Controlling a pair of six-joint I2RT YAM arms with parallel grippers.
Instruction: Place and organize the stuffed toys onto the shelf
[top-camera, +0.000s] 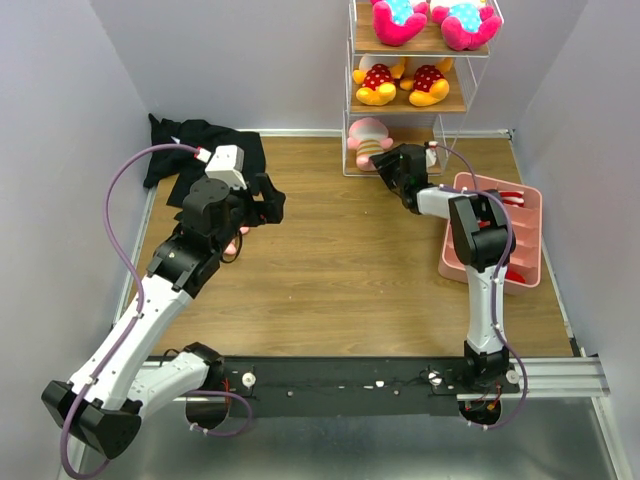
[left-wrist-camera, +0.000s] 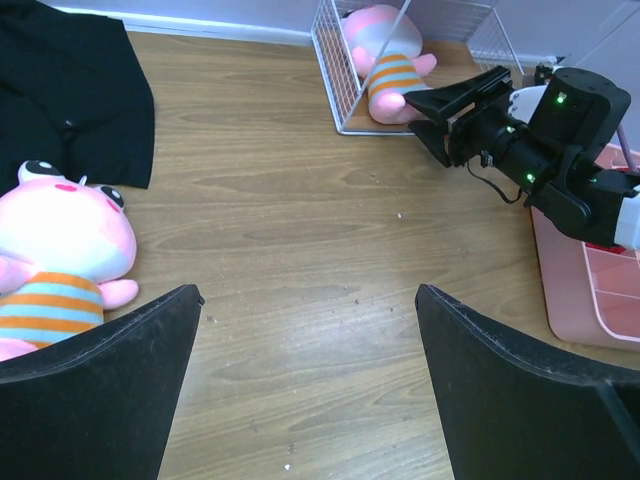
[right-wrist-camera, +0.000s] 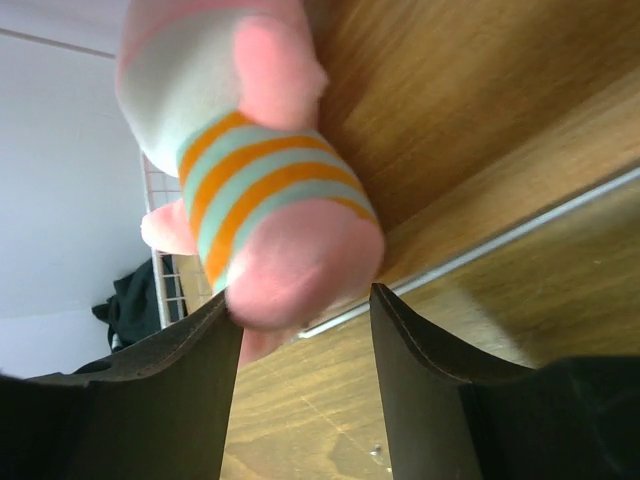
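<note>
The shelf (top-camera: 455, 100) stands at the back of the table. Two white-and-magenta stuffed toys (top-camera: 430, 20) sit on its top board and two yellow ones (top-camera: 402, 84) on the middle board. A pale pink toy in a striped shirt (top-camera: 368, 138) lies on the bottom board (right-wrist-camera: 450, 80). My right gripper (right-wrist-camera: 305, 300) is open at that board's edge. Its fingers stand either side of this pink toy's (right-wrist-camera: 260, 190) foot. A second pink striped toy (left-wrist-camera: 60, 250) lies on the table to the left of my open left gripper (left-wrist-camera: 310, 300), which holds nothing.
A black cloth (top-camera: 200, 145) lies at the back left by the wall. A pink compartment tray (top-camera: 525, 215) sits at the right, beside the right arm. Grey walls close in the table on three sides.
</note>
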